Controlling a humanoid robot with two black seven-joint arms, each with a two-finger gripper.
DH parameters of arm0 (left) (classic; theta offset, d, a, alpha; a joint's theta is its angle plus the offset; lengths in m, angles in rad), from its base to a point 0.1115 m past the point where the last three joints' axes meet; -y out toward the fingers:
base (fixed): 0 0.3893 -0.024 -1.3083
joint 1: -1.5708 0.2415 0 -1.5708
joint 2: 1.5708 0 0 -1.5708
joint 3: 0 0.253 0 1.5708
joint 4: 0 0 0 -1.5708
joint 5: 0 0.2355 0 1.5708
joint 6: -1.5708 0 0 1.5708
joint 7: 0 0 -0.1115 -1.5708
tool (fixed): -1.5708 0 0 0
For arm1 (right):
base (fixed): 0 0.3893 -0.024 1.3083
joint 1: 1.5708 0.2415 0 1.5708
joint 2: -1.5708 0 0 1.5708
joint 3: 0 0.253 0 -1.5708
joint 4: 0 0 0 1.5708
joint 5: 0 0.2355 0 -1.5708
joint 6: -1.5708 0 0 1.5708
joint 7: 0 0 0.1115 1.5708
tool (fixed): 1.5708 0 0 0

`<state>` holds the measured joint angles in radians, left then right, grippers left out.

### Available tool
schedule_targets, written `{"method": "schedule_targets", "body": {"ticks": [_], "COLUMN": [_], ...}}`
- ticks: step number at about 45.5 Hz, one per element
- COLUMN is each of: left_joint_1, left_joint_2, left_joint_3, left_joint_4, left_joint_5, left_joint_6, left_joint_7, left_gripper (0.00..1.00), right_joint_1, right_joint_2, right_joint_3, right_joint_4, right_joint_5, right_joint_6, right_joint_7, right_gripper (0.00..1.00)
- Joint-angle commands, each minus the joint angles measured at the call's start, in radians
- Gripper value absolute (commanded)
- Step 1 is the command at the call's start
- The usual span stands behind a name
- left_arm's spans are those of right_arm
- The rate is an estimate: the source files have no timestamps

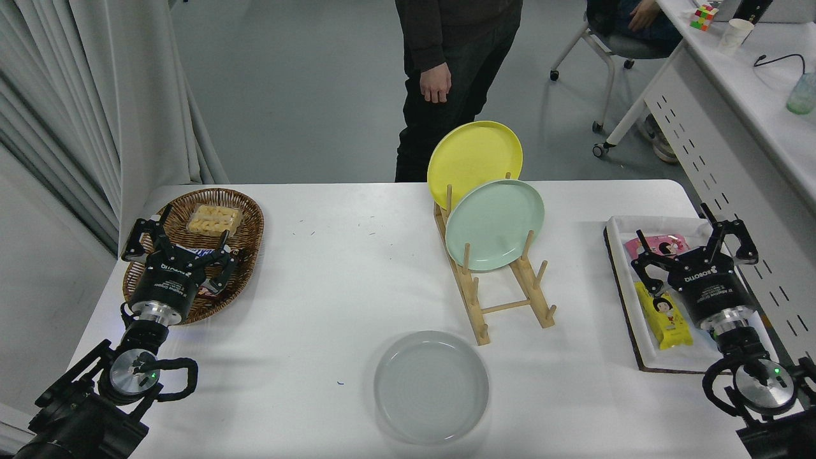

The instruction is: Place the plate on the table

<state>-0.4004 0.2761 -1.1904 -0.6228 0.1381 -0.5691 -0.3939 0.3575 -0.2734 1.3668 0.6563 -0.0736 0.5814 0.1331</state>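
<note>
Head view: table [331, 280] w/ grey plate [431, 386] lying flat just in front of the wooden rack [503, 287], nothing touching it. Right gripper [692, 245] is well right of rack, over the snack tray [628, 306], fingers spread & empty. Left gripper [178, 245] parked far left of rack, fingers spread. Placing looks done; best to keep the arm clear of plate & rack pegs. Tray's near-right corner is hidden by the arm.
</note>
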Motion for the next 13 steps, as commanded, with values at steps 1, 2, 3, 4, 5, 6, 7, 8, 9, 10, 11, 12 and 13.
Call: {"method": "schedule_targets", "body": {"ticks": [1,2,3,4,5,6,7,8,9,10,11,12,13], "left_joint_1": [0.0,0.0,0.0,0.0,0.0,0.0,0.0,0.0,0.0,0.0,0.0,0.0,0.0], "left_joint_2": [0.0,0.0,0.0,0.0,0.0,0.0,0.0,0.0,0.0,0.0,0.0,0.0,0.0], "left_joint_3": [0.0,0.0,0.0,0.0,0.0,0.0,0.0,0.0,0.0,0.0,0.0,0.0,0.0], "left_joint_4": [0.0,0.0,0.0,0.0,0.0,0.0,0.0,0.0,0.0,0.0,0.0,0.0,0.0], "left_joint_5": [0.0,0.0,0.0,0.0,0.0,0.0,0.0,0.0,0.0,0.0,0.0,0.0,0.0], "left_joint_6": [0.0,0.0,0.0,0.0,0.0,0.0,0.0,0.0,0.0,0.0,0.0,0.0,0.0], "left_joint_7": [0.0,0.0,0.0,0.0,0.0,0.0,0.0,0.0,0.0,0.0,0.0,0.001,0.0], "left_gripper": [0.98,0.98,0.98,0.98,0.98,0.98,0.98,0.98,0.98,0.98,0.98,0.98,0.98], "right_joint_1": [-0.009,-0.009,-0.008,-0.006,-0.005,-0.005,-0.003,-0.002,0.0,0.001,0.003,0.003,0.005], "right_joint_2": [0.013,0.013,0.013,0.013,0.013,0.013,0.013,0.013,0.013,0.011,0.011,0.01,0.008], "right_joint_3": [0.034,0.034,0.034,0.034,0.034,0.034,0.034,0.034,0.034,0.032,0.032,0.031,0.031], "right_joint_4": [-0.027,-0.029,-0.03,-0.032,-0.035,-0.04,-0.046,-0.05,-0.055,-0.058,-0.061,-0.063,-0.066], "right_joint_5": [0.005,0.005,0.005,0.005,0.005,0.005,0.005,0.005,0.005,0.005,0.005,0.005,0.005], "right_joint_6": [0.002,0.002,0.002,0.002,0.002,0.002,0.002,0.002,0.002,0.002,0.002,0.002,0.0], "right_joint_7": [0.002,0.002,0.002,0.002,0.002,0.002,0.002,0.002,0.002,0.002,0.002,0.002,0.002], "right_gripper": [1.0,1.0,1.0,1.0,1.0,1.0,1.0,1.0,1.0,1.0,1.0,1.0,1.0]}}
